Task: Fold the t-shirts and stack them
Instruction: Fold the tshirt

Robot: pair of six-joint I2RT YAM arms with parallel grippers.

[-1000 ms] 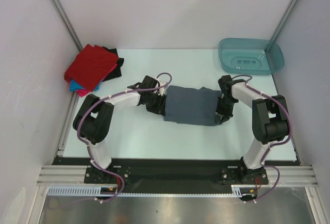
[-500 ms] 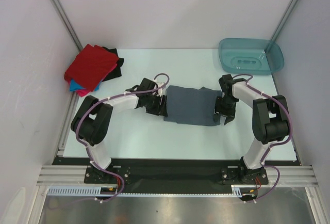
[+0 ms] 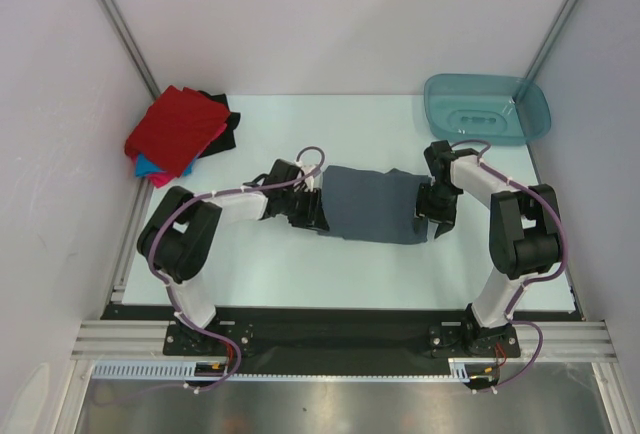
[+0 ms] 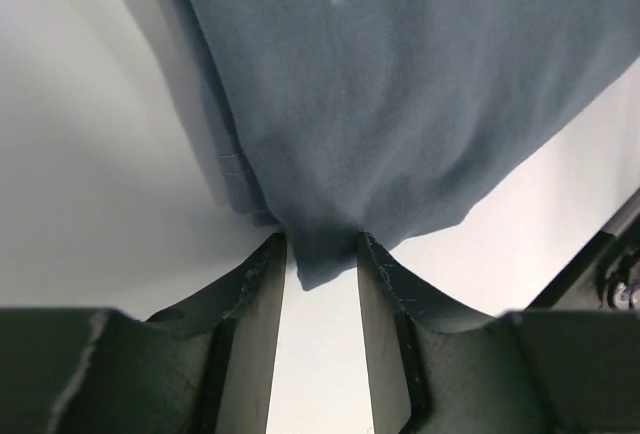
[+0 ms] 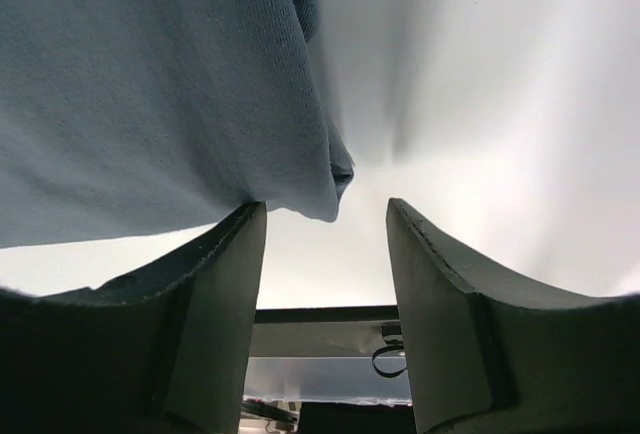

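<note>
A slate grey-blue t-shirt (image 3: 372, 204) lies folded into a rectangle mid-table. My left gripper (image 3: 317, 212) sits at its left edge. In the left wrist view a bunched corner of the t-shirt (image 4: 400, 104) fills the narrow gap of the left gripper (image 4: 320, 244), touching both fingertips. My right gripper (image 3: 432, 218) is at the shirt's right edge. In the right wrist view its jaws stand wide apart, and the right gripper (image 5: 325, 209) holds nothing; the shirt's edge (image 5: 150, 94) only brushes one fingertip (image 5: 240, 244). Folded t-shirts are stacked back left, red (image 3: 178, 126) on top, black (image 3: 224, 121) behind.
A teal plastic tub (image 3: 487, 106) stands at the back right corner. Bright blue and pink cloth edges (image 3: 152, 167) poke out under the red shirt. Enclosure walls and metal posts bound the table at left, right and back.
My right gripper has opened and let go of the shirt's right edge, backing off slightly. My left gripper has shifted a little nearer along the left edge, still on the cloth.
</note>
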